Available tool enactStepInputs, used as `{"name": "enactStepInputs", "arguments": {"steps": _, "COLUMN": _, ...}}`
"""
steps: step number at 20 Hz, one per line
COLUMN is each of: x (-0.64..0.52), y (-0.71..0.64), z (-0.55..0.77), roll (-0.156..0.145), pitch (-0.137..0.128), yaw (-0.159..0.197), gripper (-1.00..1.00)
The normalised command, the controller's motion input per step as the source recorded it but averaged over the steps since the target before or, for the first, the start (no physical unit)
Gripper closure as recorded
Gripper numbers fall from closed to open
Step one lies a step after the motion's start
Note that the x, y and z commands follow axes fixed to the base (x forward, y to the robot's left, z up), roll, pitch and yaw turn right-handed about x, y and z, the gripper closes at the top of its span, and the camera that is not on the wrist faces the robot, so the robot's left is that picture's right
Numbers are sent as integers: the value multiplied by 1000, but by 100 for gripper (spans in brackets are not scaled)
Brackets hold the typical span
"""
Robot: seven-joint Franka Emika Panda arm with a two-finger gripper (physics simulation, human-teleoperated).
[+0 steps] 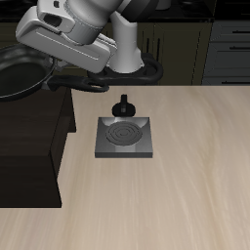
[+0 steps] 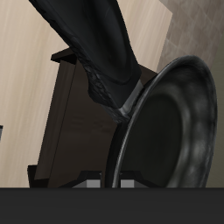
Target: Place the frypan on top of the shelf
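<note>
The bench (image 1: 195,186) carries the shelf (image 1: 29,146) at one side, with the grey stove plate (image 1: 125,137) just beside it on the open wood. The frypan (image 1: 18,73) hangs above the shelf's top, tilted. The tool (image 1: 73,83) is clamped on the pan's rim, fingers tight around it.

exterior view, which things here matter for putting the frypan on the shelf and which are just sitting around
For the job:
frypan
shelf
gripper, holding the frypan's rim

Just lying about:
square grey stove plate with spiral burner
small black knob-like object behind the stove plate
drawer cabinets at the back
</note>
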Motion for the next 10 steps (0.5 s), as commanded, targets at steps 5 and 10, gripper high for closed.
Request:
{"name": "enactStepInputs", "arguments": {"steps": 5, "x": 149, "y": -54, "z": -347, "roll": -44, "pitch": 69, "yaw": 18, "gripper": 100}}
{"name": "enactStepInputs", "arguments": {"steps": 10, "x": 124, "y": 192, "z": -479, "roll": 31, "pitch": 109, "yaw": 20, "gripper": 100}}
